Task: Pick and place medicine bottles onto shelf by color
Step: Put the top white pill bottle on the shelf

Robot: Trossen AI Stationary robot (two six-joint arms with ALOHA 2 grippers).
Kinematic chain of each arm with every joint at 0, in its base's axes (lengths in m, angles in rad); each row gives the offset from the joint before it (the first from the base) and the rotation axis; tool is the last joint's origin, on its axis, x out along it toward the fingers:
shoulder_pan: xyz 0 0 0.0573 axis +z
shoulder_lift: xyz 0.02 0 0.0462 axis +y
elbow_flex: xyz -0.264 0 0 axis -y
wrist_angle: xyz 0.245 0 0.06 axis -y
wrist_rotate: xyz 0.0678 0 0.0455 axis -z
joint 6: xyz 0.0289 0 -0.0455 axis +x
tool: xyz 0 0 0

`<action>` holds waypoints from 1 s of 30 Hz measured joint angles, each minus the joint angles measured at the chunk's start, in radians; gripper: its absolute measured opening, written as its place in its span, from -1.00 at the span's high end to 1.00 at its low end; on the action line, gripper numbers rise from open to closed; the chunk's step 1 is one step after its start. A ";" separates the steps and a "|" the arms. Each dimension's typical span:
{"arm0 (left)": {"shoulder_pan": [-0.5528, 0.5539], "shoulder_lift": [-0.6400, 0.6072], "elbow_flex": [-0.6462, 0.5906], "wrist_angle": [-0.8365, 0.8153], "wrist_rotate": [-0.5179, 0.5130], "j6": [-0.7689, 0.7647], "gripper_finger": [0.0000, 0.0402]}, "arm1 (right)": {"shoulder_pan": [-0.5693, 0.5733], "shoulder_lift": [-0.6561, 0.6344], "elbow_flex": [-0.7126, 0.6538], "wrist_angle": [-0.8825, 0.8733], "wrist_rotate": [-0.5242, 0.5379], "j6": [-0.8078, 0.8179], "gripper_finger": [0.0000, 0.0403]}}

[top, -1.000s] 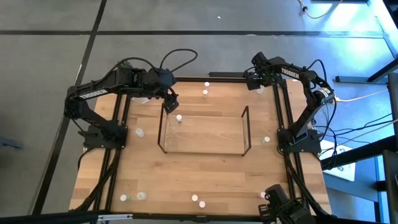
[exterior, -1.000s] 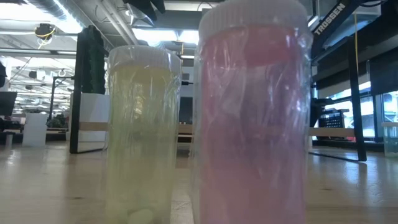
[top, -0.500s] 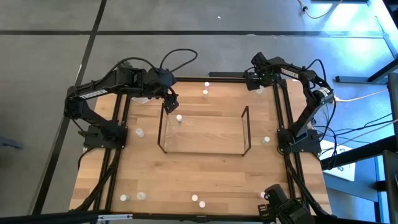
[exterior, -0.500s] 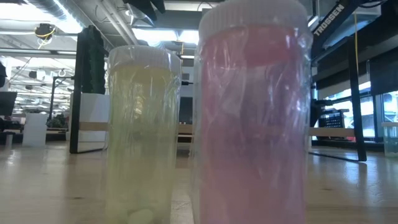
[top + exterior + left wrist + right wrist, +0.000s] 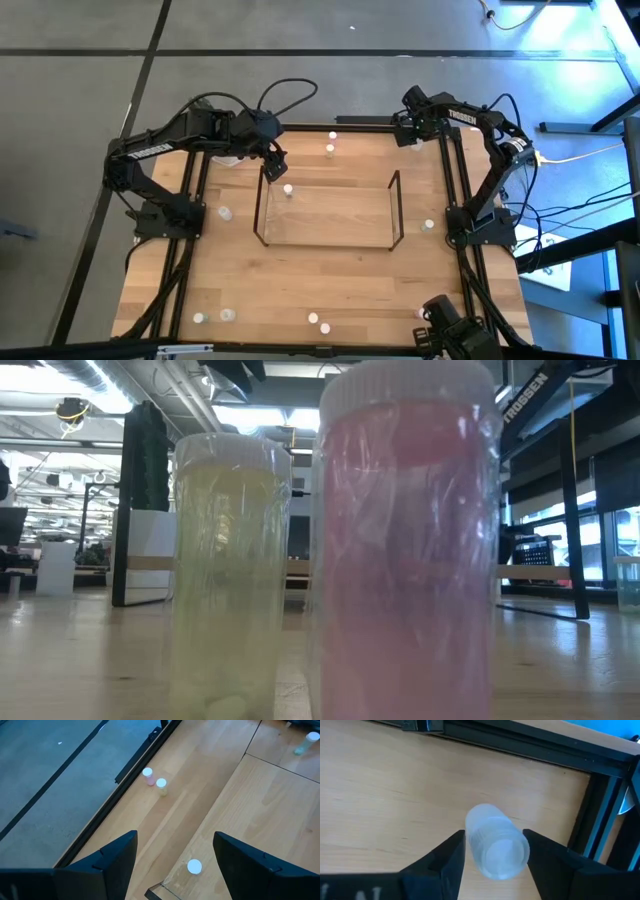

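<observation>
Whitish bottle (image 5: 496, 841) upright (cap up), between right gripper (image 5: 493, 851) fingers

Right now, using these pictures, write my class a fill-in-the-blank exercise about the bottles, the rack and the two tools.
1. In the low view, the bottle beside the pink bottle is tinted ____.
2. The whitish bottle sits between the fingers of the ____ tool.
3. The open left tool holds ____.
4. One bottle stands inside the clear ____.

Missing words: yellowish; right; nothing; shelf

Light wooden plank table (image 5: 330, 280), clear rectangular wire-framed shelf (image 5: 328, 214) just beyond the left gripper (image 5: 275, 160), tiny pale white-capped bottles (image 5: 313, 319) scattered around it, one between the right gripper's (image 5: 412, 133) fingers
</observation>
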 joint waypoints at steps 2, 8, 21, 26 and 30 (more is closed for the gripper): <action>0.000 0.000 0.000 0.000 0.000 0.000 -0.27 | 0.000 0.000 0.000 0.000 0.000 0.000 0.09; 0.000 0.000 0.000 0.000 0.000 0.000 -0.27 | 0.000 -0.002 0.000 0.001 0.000 -0.013 0.29; 0.000 0.000 0.000 0.000 0.000 0.000 -0.27 | 0.030 -0.041 0.074 -0.134 0.003 -0.112 0.26; 0.000 0.000 0.000 0.000 0.000 0.000 -0.27 | 0.116 -0.062 0.196 -0.253 0.075 -0.145 0.24; 0.000 0.000 0.000 -0.001 0.000 0.005 -0.27 | 0.206 -0.071 0.302 -0.301 0.089 -0.178 0.26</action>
